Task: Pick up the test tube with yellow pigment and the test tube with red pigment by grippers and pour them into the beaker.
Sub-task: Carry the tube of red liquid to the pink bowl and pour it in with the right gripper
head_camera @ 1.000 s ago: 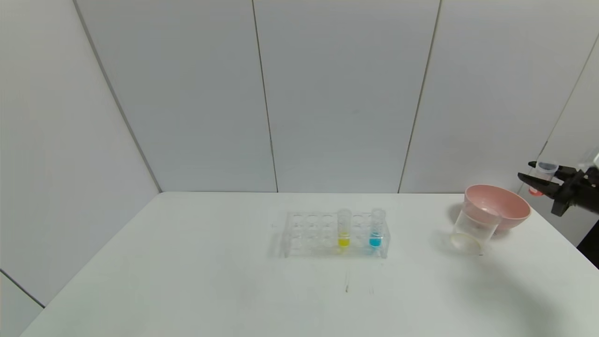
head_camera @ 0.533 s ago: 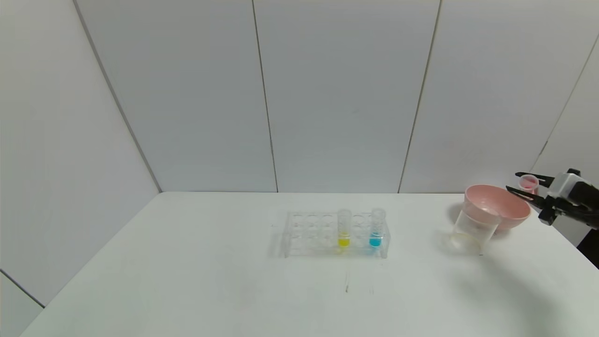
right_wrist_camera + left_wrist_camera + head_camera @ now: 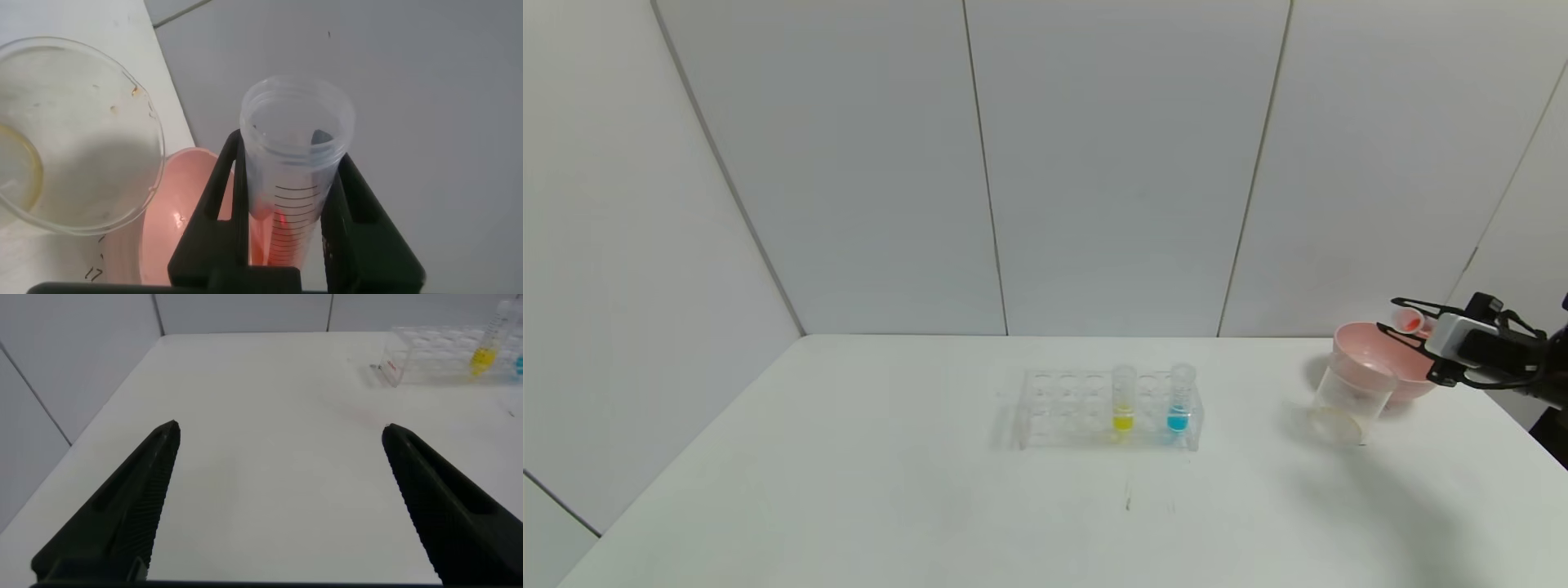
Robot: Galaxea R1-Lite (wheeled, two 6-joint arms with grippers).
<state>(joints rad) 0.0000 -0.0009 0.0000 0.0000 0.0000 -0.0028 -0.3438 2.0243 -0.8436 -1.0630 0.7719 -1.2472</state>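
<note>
My right gripper [image 3: 1403, 322] is shut on the test tube with red pigment [image 3: 1410, 321], held tipped on its side above the pink bowl, its mouth toward the beaker [image 3: 1349, 394]. In the right wrist view the tube [image 3: 292, 180] sits between the fingers [image 3: 219, 200], red liquid low inside, the beaker [image 3: 65, 139] beside it. The test tube with yellow pigment [image 3: 1123, 398] stands in the clear rack [image 3: 1062, 404] at table centre; it also shows in the left wrist view [image 3: 488, 345]. My left gripper [image 3: 279, 434] is open and empty over the table's left part.
A pink bowl [image 3: 1372, 347] stands right behind the beaker near the table's right edge. A tube with blue liquid [image 3: 1178, 398] stands in the rack to the right of the yellow one. Grey wall panels close the back and sides.
My right gripper has moved left toward the beaker and rolled, tipping the red tube further toward its side.
</note>
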